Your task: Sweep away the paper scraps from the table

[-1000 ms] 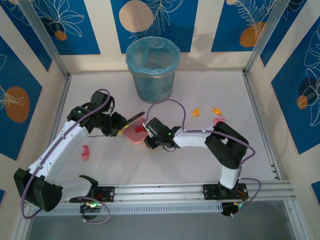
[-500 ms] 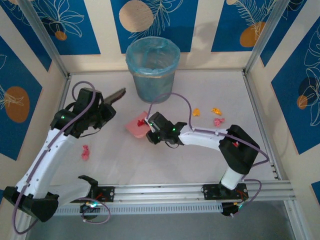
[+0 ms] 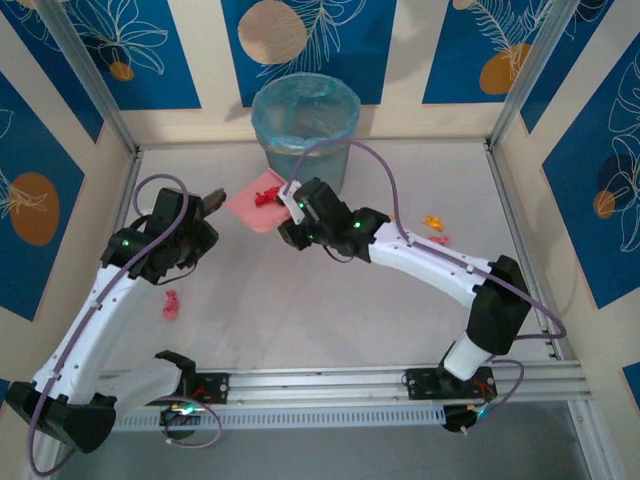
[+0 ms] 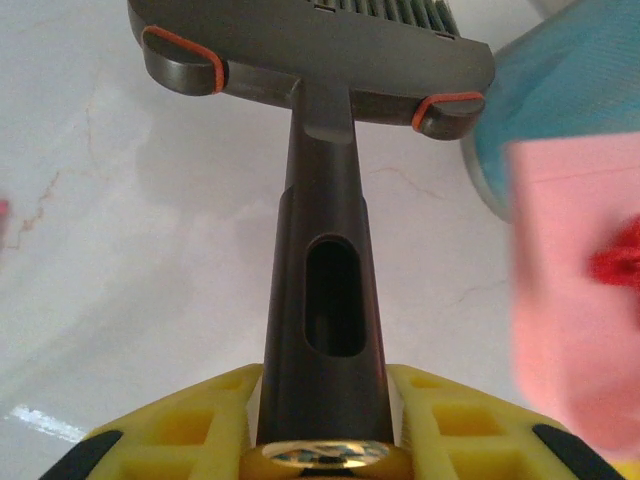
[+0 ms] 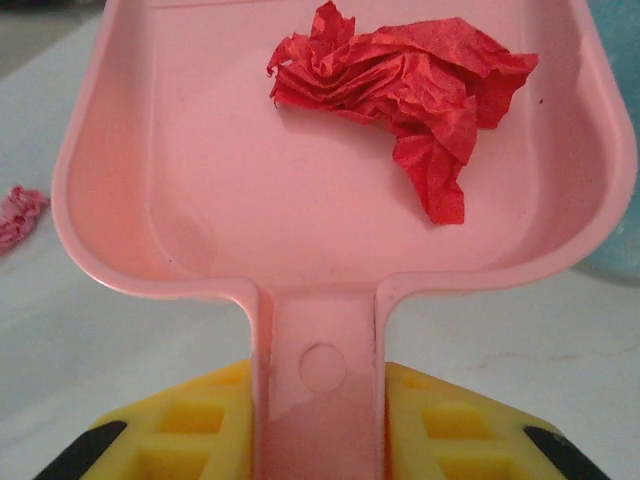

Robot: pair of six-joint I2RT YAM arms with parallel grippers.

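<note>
My right gripper [image 5: 320, 405] is shut on the handle of a pink dustpan [image 5: 200, 150], which it holds lifted just left of the bin [image 3: 305, 130]. One crumpled red paper scrap [image 5: 400, 80] lies in the pan [image 3: 250, 203]. My left gripper [image 4: 325, 405] is shut on the dark handle of a brush [image 4: 320, 250], its head pointing at the pan from the left [image 3: 213, 199]. More paper scraps lie on the table [image 3: 330, 310]: a pink one [image 3: 171, 305] at the left, an orange one [image 3: 432, 221] and a pink one [image 3: 440, 240] at the right.
The bin, lined with a blue bag, stands at the back centre against the wall. Metal frame rails [image 3: 520, 240] run along both sides of the table and its front edge. My right arm [image 3: 430, 260] stretches diagonally across the middle.
My right arm has lifted the dustpan with the red scrap up and back toward the bin. The left arm has drawn the brush away to the left.
</note>
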